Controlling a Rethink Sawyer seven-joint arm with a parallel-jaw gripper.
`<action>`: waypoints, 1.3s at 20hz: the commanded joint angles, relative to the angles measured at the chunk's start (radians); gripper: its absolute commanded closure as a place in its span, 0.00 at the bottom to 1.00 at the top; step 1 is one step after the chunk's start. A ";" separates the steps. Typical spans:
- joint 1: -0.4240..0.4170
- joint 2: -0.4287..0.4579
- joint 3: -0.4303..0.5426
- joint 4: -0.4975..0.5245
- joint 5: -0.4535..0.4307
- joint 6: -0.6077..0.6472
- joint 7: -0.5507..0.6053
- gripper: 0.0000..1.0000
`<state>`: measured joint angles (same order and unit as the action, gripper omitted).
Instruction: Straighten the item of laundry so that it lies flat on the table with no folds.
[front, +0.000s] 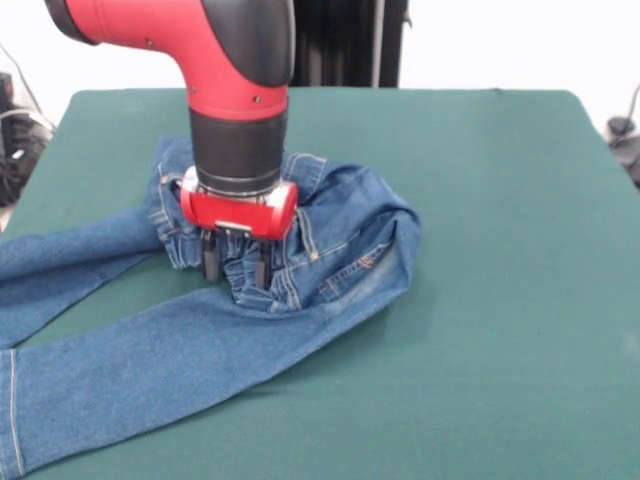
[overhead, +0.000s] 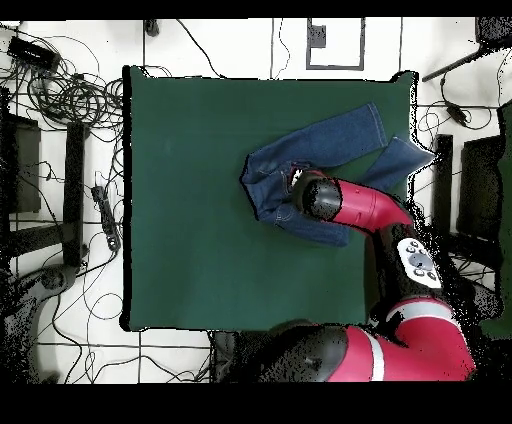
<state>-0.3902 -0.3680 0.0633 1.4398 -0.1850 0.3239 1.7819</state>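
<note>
The item of laundry (front: 200, 350), a small pair of blue jeans, lies crumpled on the green table (front: 480, 300). Its waist is bunched and folded over near the middle. Both legs stretch to the left, and one runs past the table's edge. My gripper (front: 236, 268) is pressed down onto the bunched waistband, open, with a ridge of denim between its fingers (front: 210, 264). From overhead, the jeans (overhead: 320, 145) lie at the right half of the table (overhead: 200, 200). There the arm covers the gripper (overhead: 299, 186).
Cables and dark stands (overhead: 60, 100) lie on the floor around the table. A black post (front: 345, 40) stands behind the far edge. Bare green cloth spreads to the right of the jeans in the front view.
</note>
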 joint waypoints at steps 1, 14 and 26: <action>0.017 0.156 0.034 0.051 0.024 -0.089 0.184 0.00; 0.015 0.112 0.038 0.078 0.026 -0.058 0.151 1.00; -0.006 -0.159 0.036 0.284 0.034 0.063 0.127 1.00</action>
<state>-0.3969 -0.4255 0.0684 1.5077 -0.1767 0.2712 1.7819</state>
